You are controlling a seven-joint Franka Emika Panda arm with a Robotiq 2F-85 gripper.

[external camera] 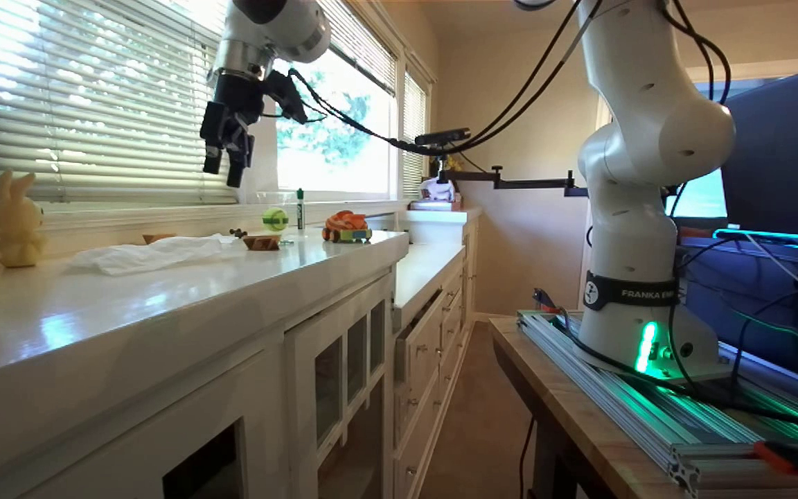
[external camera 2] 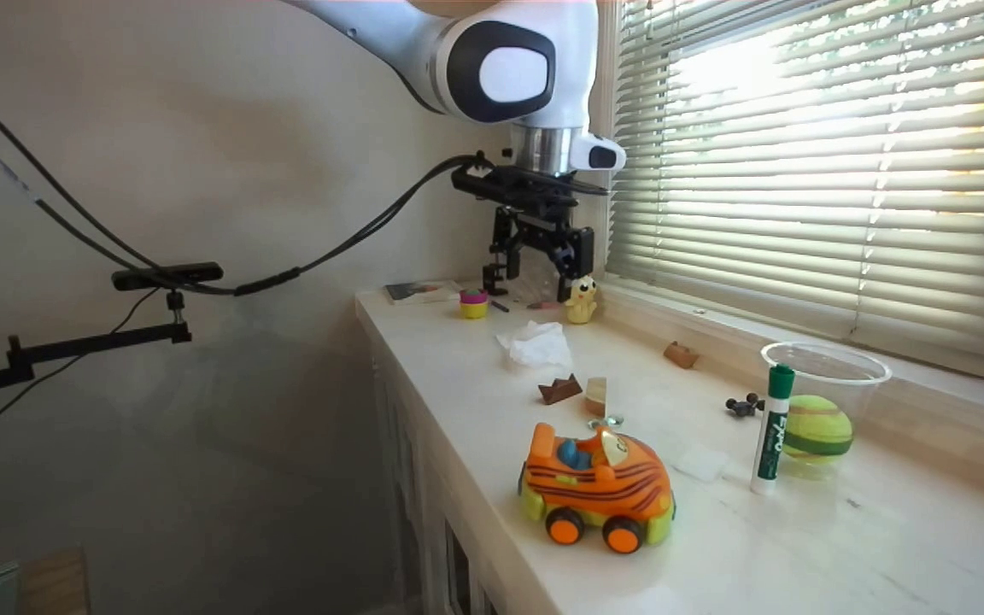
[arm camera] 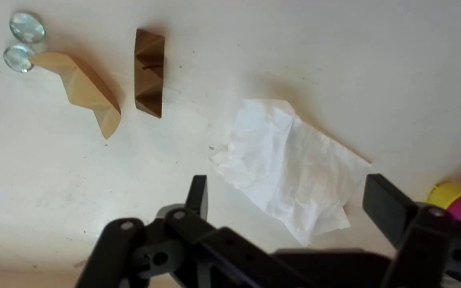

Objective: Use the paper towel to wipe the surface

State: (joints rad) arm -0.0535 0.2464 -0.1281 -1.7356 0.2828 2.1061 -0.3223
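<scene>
Spread and holding nothing, the fingers (arm camera: 387, 211) hung above the tabletop (external camera 2: 458, 376), where the towel (arm camera: 290, 168) lay wrinkled; picking it up and wiping apparently remained.

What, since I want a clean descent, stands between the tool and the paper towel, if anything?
Nothing visible does. The tool hangs open above the countertop, and in the wrist view nothing lies over the paper towel. The yellow-and-pink tub and dark brown folded piece sit to opposite sides of it.
</scene>
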